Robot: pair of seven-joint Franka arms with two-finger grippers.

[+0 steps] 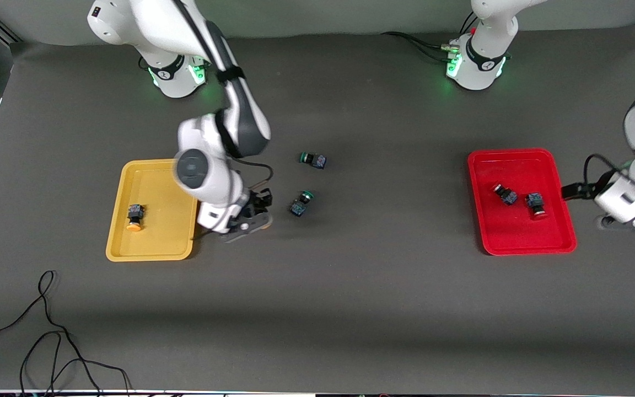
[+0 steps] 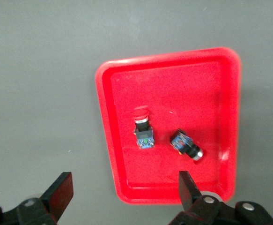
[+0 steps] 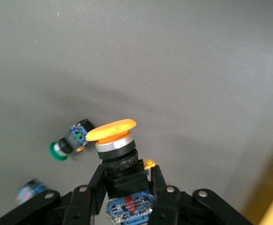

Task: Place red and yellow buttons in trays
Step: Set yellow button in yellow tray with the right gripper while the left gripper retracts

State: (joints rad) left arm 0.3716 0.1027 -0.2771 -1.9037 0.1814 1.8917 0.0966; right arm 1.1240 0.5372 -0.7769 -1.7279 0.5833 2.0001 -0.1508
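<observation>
- No brand name, label or writing could be read on the arms, the trays or the switches.
- The right arm reached down from its base and bent over the desk [image 1: 350,309], its wrist tipped so that the right gripper [image 1: 251,216] hung over bare desk just beside the yellow tray [image 1: 130,251], on that tray's side toward the left arm's end.
- The right gripper's fingers [image 3: 96,180] were closed on the black body of a yellow-capped button [image 3: 112,131], whose orange-yellow cap stuck out past the fingertips.
- A second yellow-capped button [image 1: 135,217] lay on its side in the yellow tray, toward the tray's edge at the right arm's end.
- Two green-capped buttons lay on the open desk between the trays: one [image 1: 300,203] near the right gripper, the other [image 1: 313,160] farther from the front camera.
- The red tray [image 1: 516,242] sat toward the left arm's end of the desk, and held two red-capped buttons, one [image 1: 536,205] beside the other [image 1: 505,194], apart from each other.
- The left arm was moving at its end of the desk, with the left gripper [image 2: 124,194] just beside the red tray's outer edge.
- The left gripper's fingers [image 2: 61,190] stood wide apart and held nothing.
</observation>
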